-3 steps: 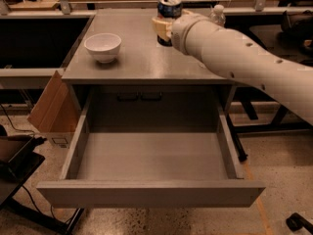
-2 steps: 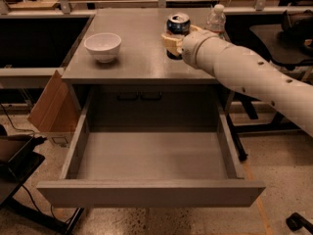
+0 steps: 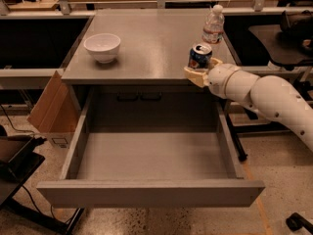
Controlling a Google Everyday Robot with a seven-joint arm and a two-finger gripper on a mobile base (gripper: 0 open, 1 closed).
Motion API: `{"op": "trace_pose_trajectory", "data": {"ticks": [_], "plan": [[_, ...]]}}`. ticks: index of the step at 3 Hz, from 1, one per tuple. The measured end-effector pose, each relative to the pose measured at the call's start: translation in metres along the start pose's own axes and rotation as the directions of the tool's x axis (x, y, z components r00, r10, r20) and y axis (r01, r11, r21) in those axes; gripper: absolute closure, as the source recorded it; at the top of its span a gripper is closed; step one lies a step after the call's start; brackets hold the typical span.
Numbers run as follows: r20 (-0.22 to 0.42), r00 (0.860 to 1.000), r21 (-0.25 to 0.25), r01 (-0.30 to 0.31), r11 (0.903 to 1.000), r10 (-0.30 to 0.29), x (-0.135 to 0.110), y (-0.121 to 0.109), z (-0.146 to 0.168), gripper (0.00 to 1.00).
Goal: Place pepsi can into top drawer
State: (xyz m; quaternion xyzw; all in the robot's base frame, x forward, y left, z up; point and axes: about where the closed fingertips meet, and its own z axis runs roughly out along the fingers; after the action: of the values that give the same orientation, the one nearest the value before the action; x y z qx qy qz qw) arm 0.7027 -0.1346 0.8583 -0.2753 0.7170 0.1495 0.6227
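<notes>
two tan fingers (image 3: 194, 74) of the gripper (image 3: 200, 66) pinch the can (image 3: 199, 56), held upright at the front right corner of the tabletop (image 3: 146, 53). a bottle (image 3: 213, 26) stands behind it by the right edge and a bowl (image 3: 102, 47) sits near the left edge. the drawer (image 3: 146, 194) is pulled open below the front edge.

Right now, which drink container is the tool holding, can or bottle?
The can, blue with a silver top, gripped by the tool near the table's front right corner. The clear bottle stands free behind it.
</notes>
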Motion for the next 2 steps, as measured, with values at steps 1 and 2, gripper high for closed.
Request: {"op": "trace_pose_trajectory", "data": {"ticks": [1, 2], "plan": [[0.0, 1.0, 0.0, 0.0, 1.0, 0.0, 0.0, 0.0, 0.0, 1.0], [-0.003, 1.0, 0.002, -0.006, 1.0, 0.006, 0.0013, -0.005, 0.0057, 1.0]]}}
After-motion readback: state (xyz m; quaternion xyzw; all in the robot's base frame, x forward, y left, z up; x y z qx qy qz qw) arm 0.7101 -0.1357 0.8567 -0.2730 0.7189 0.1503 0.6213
